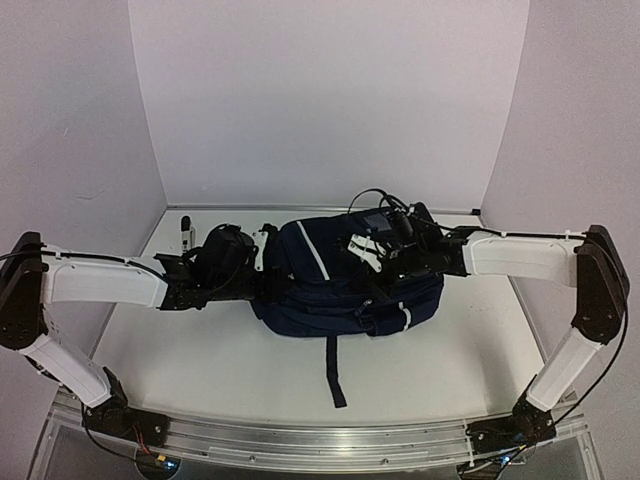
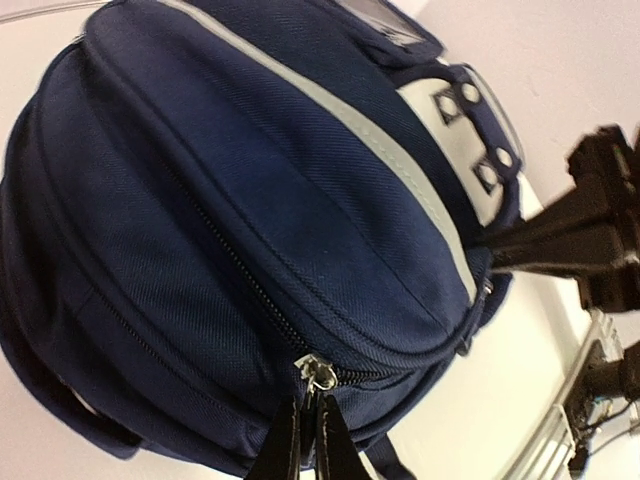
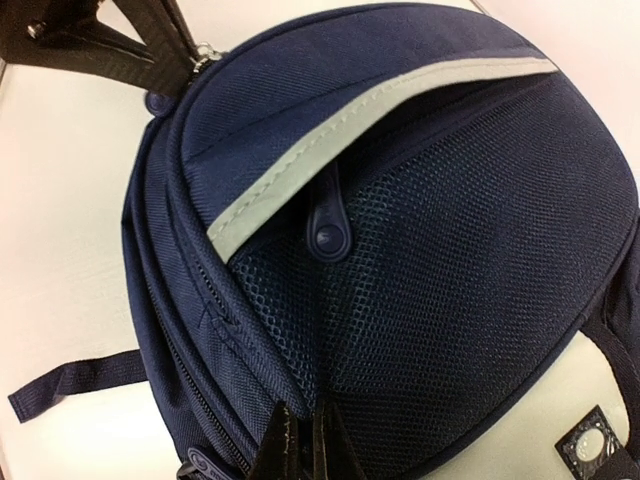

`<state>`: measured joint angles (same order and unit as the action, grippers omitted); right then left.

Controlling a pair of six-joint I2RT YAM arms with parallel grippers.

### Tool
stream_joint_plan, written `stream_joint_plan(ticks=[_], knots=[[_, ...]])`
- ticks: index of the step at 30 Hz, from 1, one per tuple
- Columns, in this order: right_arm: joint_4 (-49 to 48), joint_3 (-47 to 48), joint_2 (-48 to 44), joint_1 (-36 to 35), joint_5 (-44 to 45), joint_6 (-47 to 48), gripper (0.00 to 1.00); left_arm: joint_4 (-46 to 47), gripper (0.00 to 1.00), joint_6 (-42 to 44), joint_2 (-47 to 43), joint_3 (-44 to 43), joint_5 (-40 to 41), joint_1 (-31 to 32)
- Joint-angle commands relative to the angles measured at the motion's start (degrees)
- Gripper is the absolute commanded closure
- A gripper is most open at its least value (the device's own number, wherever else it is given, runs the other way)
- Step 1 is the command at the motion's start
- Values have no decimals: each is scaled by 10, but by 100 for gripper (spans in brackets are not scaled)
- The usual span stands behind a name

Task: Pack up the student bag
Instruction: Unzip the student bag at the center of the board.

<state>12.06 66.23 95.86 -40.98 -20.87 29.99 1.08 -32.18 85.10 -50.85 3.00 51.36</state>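
The student bag [image 1: 335,285], navy with pale stripes, lies on its back in the middle of the table. My left gripper [image 1: 266,282] is at the bag's left end. In the left wrist view it [image 2: 310,420] is shut on the metal zipper pull [image 2: 322,375], and the zip behind the slider looks closed. My right gripper [image 1: 388,268] is on the bag's right upper side. Seen from the right wrist, it [image 3: 310,420] is shut, pinching a fold of the bag [image 3: 420,240] beside the mesh pocket. The left gripper's fingers [image 3: 170,40] show at the far end by the slider.
A black-and-white marker [image 1: 186,232] lies at the back left near the wall. A dark strap [image 1: 334,370] trails from the bag toward the near edge. White walls close in the table on three sides. The right arm [image 2: 590,230] shows past the bag.
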Motion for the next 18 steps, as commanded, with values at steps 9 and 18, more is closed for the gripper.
stream_joint_plan(ticks=[9, 18], knots=[[159, 54, -4, 110, 51, 40, 68, -2, 100, 87, 110, -76, -117, -20], [162, 32, -54, 66, -65, -16, 34, 64, 100, 52, 147, -92, -190, -13]])
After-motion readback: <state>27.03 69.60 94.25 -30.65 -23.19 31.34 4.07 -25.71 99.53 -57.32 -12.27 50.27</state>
